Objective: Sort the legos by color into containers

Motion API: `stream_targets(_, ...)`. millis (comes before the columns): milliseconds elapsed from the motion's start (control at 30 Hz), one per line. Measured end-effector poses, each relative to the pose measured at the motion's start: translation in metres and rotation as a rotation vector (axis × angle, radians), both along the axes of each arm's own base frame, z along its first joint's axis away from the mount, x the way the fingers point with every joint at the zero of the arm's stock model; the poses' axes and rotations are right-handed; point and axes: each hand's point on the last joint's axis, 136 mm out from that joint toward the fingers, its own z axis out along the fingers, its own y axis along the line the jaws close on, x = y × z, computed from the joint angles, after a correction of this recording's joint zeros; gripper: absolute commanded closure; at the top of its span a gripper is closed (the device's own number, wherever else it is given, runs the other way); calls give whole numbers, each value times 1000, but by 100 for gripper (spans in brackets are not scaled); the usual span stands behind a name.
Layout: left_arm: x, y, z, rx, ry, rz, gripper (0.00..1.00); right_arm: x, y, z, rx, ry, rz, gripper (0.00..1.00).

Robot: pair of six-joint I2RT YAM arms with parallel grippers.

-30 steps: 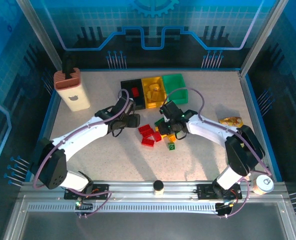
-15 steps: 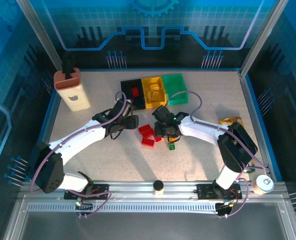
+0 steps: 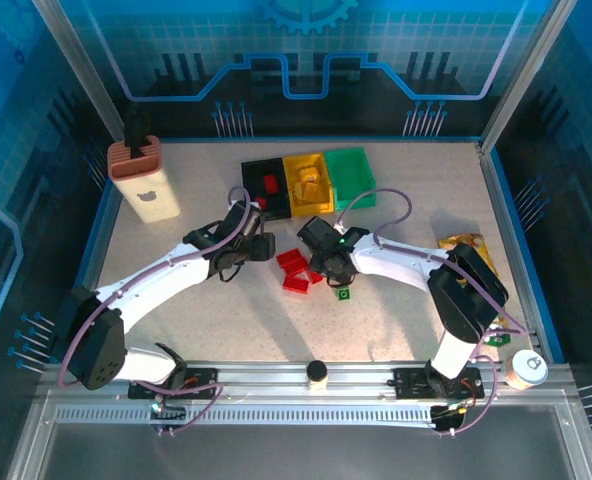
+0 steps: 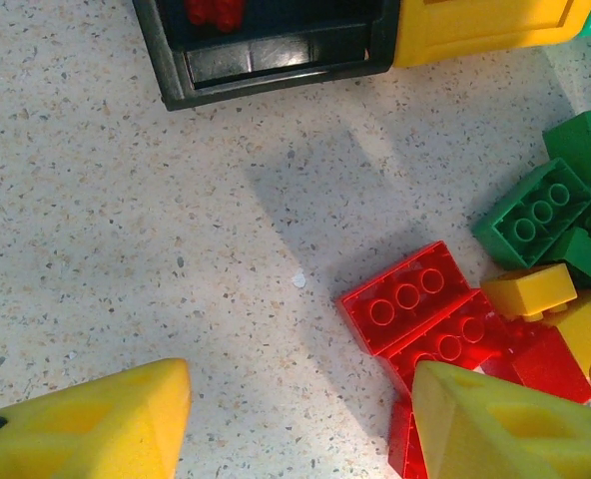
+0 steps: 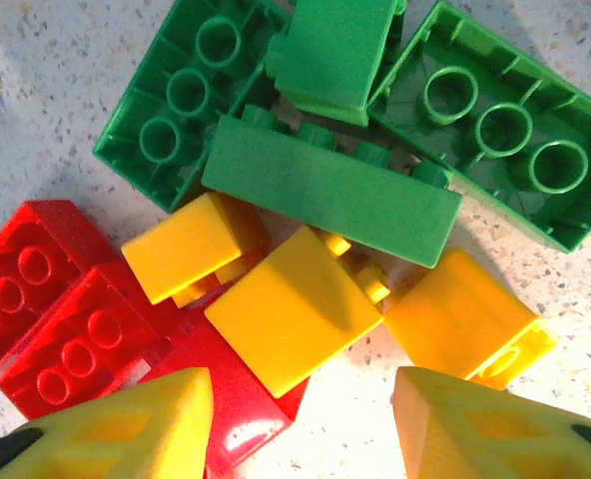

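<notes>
We log three bins in a row at the far side of the surface [image 3: 416,190]: black bin [image 3: 259,167], yellow bin [image 3: 298,160] and green bin [image 3: 348,160]. Their walls touch and their long axes run away from the arm bases. A red lego [image 3: 270,183] lies in the black bin. The loose legos [image 3: 306,270] lie heaped just in front of the bins.

The right claw [image 5: 300,399] hovers over the heap, jaws partly apart, gripping nothing. Below it a green brick [image 5: 330,190] lies on its side, long axis across the view, studs toward the top, between two green bricks turned hollow side up.

The left claw [image 4: 300,399] hangs partly apart and empty beside two red bricks [image 4: 420,304] lying parallel.

The mark on the beige holder [image 3: 144,185] is too small to read.
</notes>
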Motion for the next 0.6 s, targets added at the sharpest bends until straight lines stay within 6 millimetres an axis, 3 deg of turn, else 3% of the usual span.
stream_targets(233, -1, 1, -3, 0, -1, 0, 40, 16, -4, -7, 9, 5, -67, 46)
stream_targets(600, -3, 2, -7, 5, 6, 1, 40, 21, 5, -17, 62, 22, -95, 51)
